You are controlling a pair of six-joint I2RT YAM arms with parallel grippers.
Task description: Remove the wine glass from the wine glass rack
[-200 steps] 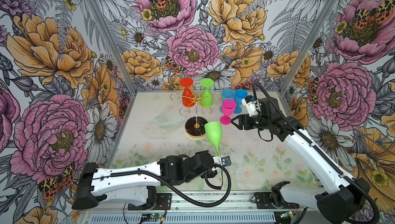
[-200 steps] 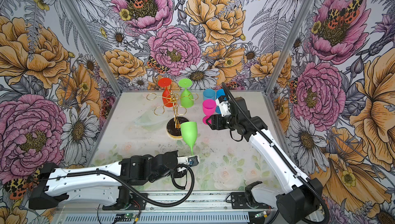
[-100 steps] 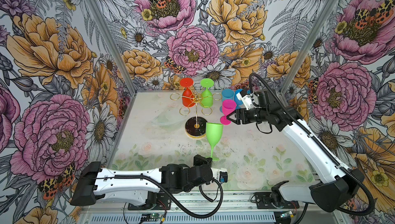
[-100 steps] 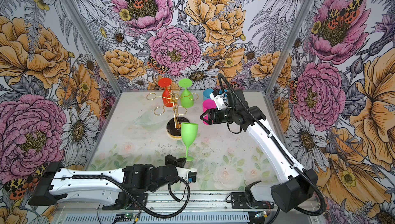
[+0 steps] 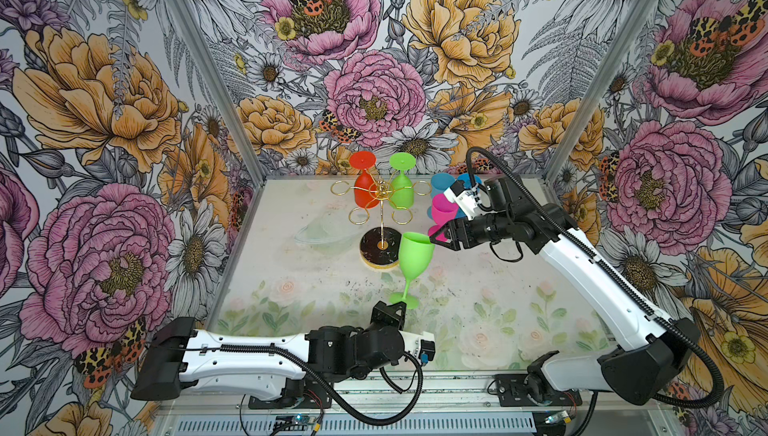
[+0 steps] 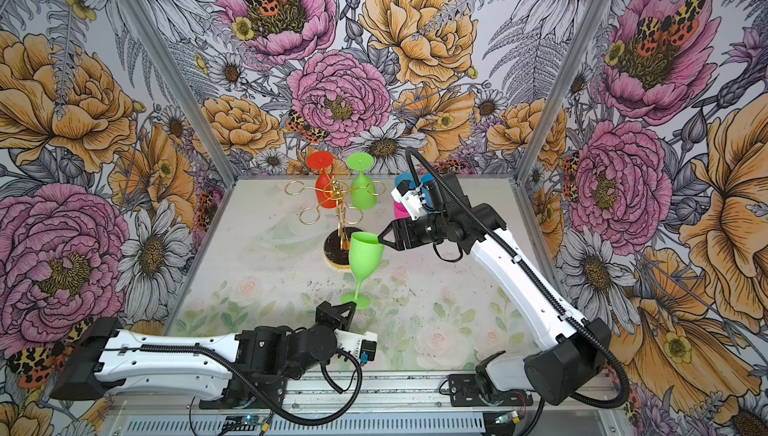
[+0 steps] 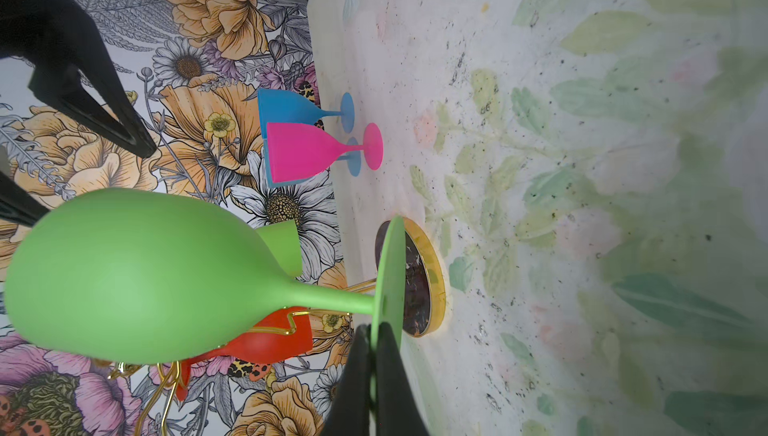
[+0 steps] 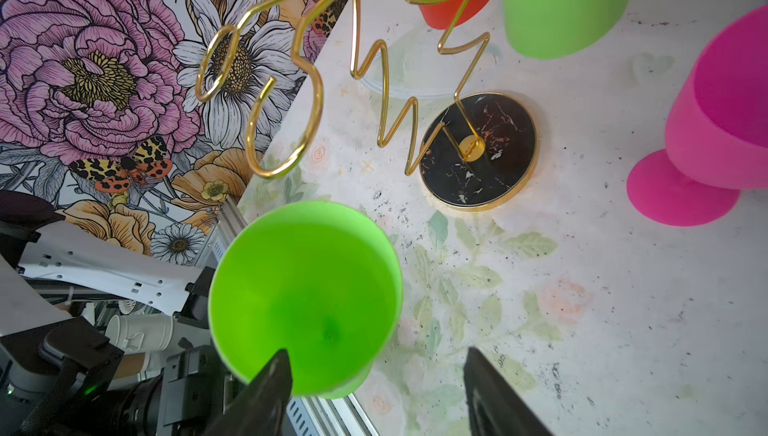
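Two arms: low left jaws clench wine glass (image 5: 415,253) foot; raised right jaws gape at rim

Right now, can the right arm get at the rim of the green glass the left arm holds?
Likely yes: right fingers stand open astride the rim of the green glass, one over the mouth, one outside, nothing between, while left fingers pinch its foot.

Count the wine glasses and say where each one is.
6. Hanging upside down on the rack: red glass, green glass. Standing back right, by the right arm: pink glass, blue glass, second blue glass. Upright with its foot pinched in the left gripper: held green glass.
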